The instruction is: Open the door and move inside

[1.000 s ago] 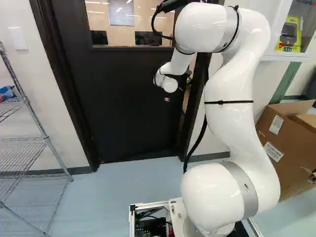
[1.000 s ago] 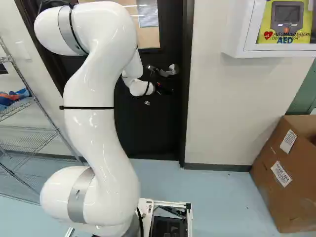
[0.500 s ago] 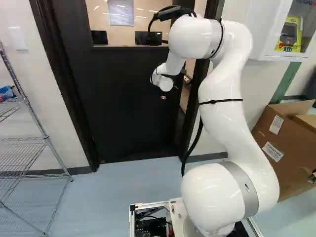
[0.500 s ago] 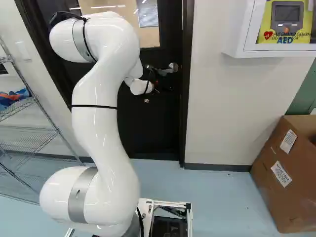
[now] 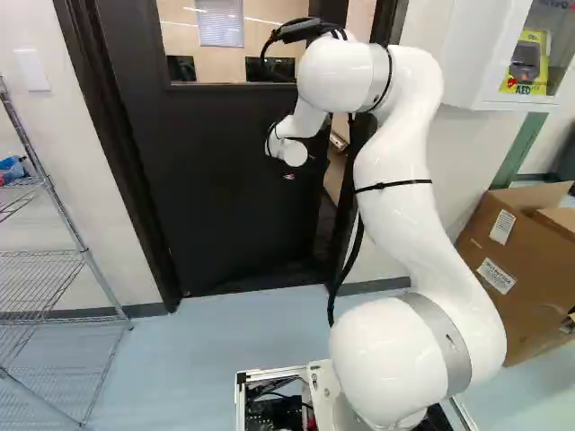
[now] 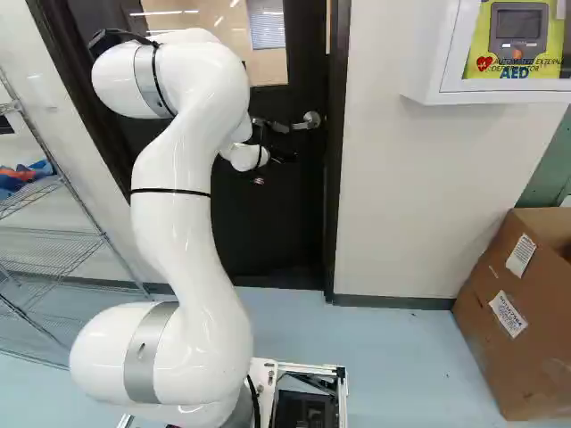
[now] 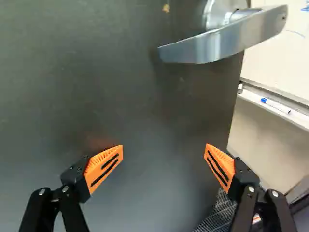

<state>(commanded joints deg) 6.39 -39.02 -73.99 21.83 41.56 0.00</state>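
The black door (image 5: 225,180) stands ajar, with a gap along its handle side through which the room beyond shows. Its silver lever handle (image 6: 309,121) is just above the gripper (image 6: 284,157) in the right base view. Seen from the wrist, the gripper (image 7: 164,149) has its orange-padded fingers wide apart with nothing between them, facing the door panel. The lever (image 7: 222,43) lies ahead of and off the fingers, untouched. One finger (image 7: 219,166) is near the door's free edge. Whether any part of the arm touches the panel I cannot tell.
The dark frame (image 6: 337,178) borders the opening. A wire shelf (image 5: 54,251) stands left of the door; a cardboard box (image 6: 522,303) and wall-mounted AED cabinet (image 6: 428,53) are to the right. Beyond the door's edge is a whiteboard ledge (image 7: 275,106) with a marker.
The arm's upper part and wrist have shifted left in the left base view. The door has swung slightly farther away, widening the gap. The base has not moved.
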